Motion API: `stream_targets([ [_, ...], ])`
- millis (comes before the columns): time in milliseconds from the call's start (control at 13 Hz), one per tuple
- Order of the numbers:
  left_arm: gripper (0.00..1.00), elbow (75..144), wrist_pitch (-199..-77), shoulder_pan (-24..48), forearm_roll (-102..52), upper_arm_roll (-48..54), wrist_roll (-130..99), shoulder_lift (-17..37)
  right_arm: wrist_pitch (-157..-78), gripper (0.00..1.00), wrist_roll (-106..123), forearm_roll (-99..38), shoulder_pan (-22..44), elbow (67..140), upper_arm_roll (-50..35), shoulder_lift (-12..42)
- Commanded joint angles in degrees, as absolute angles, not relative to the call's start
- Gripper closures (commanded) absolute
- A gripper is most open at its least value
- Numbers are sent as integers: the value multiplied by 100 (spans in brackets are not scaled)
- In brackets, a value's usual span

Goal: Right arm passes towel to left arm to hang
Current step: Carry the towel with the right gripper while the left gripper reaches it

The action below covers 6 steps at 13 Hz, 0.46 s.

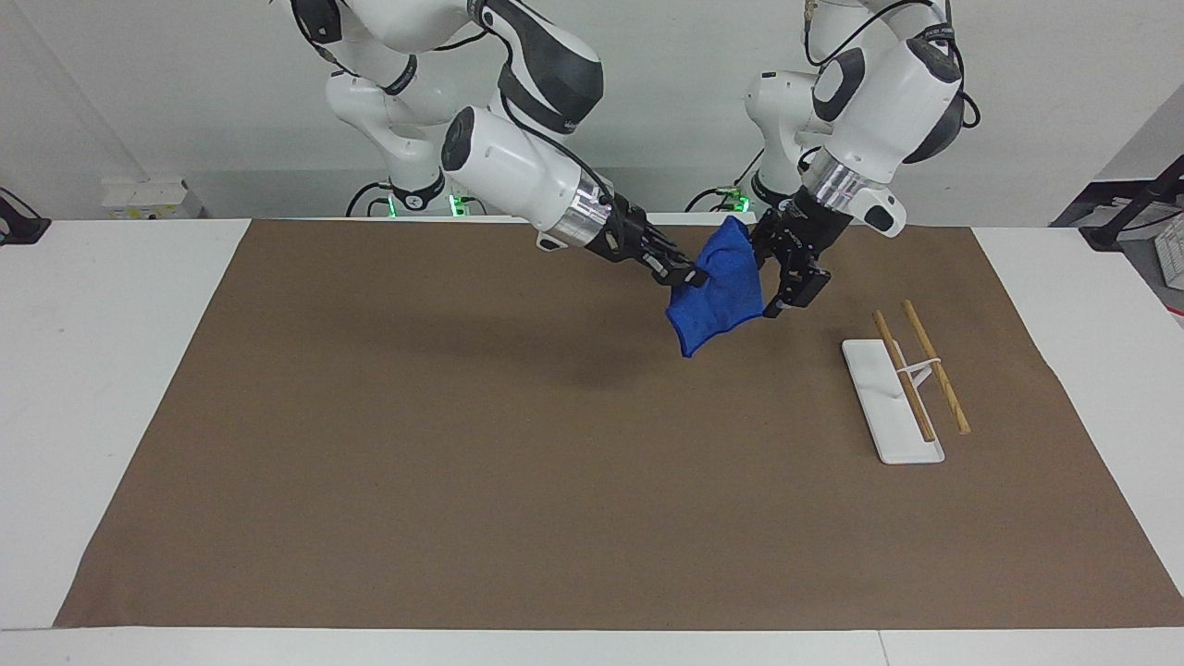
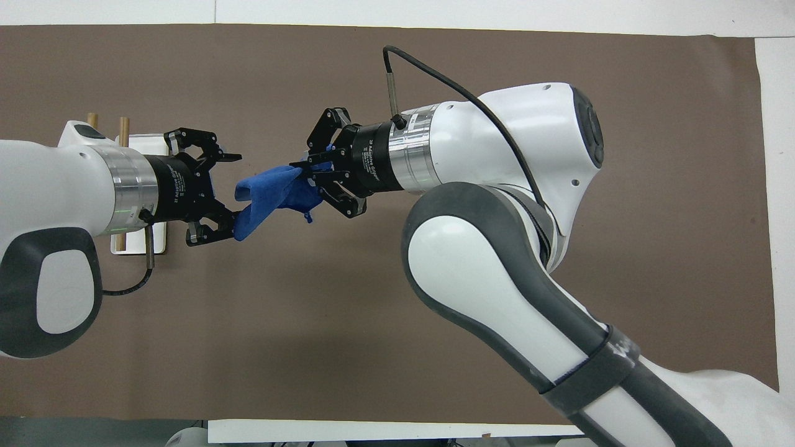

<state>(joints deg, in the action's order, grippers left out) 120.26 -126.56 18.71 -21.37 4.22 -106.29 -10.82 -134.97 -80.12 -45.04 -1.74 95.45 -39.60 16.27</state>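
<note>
Blue towel [image 1: 717,291] hangs crumpled in the air, pinched at one edge.

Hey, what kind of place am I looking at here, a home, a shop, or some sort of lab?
Most likely a robotics lab. Two white robot arms are mounted at a white table covered by a brown paper sheet; the right hand holds a royal-blue fuzzy towel beside the open left hand, near a small white-based wooden-rod rack.
</note>
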Motion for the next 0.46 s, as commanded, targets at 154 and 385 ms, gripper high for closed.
stream_targets([
  [154,30,12103,-13210,2215,-2215,352,-10969,-853,-13456,100,-8033,-4544,-246,9475,-4052,1688],
  [385,58,12111,-13201,2197,-2215,352,-10942,-861,-13447,100,-8033,-4535,-246,9475,-4060,1688],
])
